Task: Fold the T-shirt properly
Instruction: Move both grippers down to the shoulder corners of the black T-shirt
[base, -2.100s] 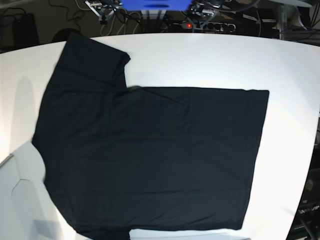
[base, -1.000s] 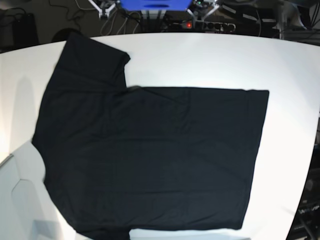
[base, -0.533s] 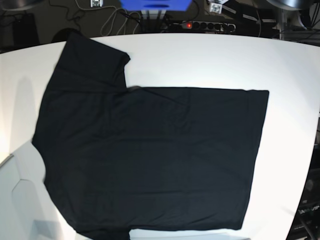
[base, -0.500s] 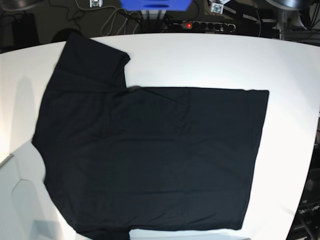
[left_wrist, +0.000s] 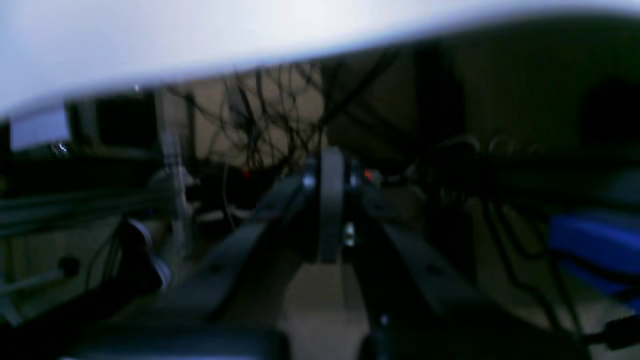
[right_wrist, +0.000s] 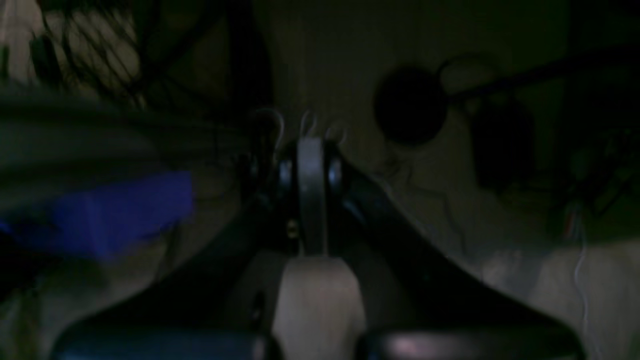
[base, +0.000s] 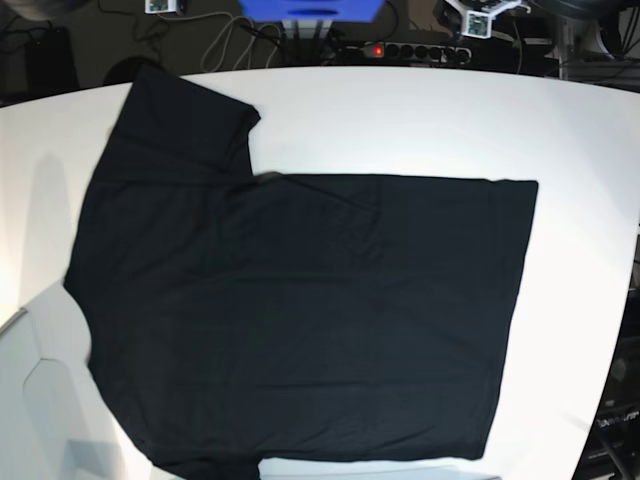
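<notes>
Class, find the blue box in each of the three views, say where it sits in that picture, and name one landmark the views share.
Base: blue box at top centre, beyond the table.
Left wrist: blurred, at the right edge.
Right wrist: blurred, at left.
Shared landmark: the box itself; the table's white edge also shows in the left wrist view.

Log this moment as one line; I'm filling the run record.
shirt: flat on table, unfolded | left tool: shut, empty, off the table | right tool: shut, empty
</notes>
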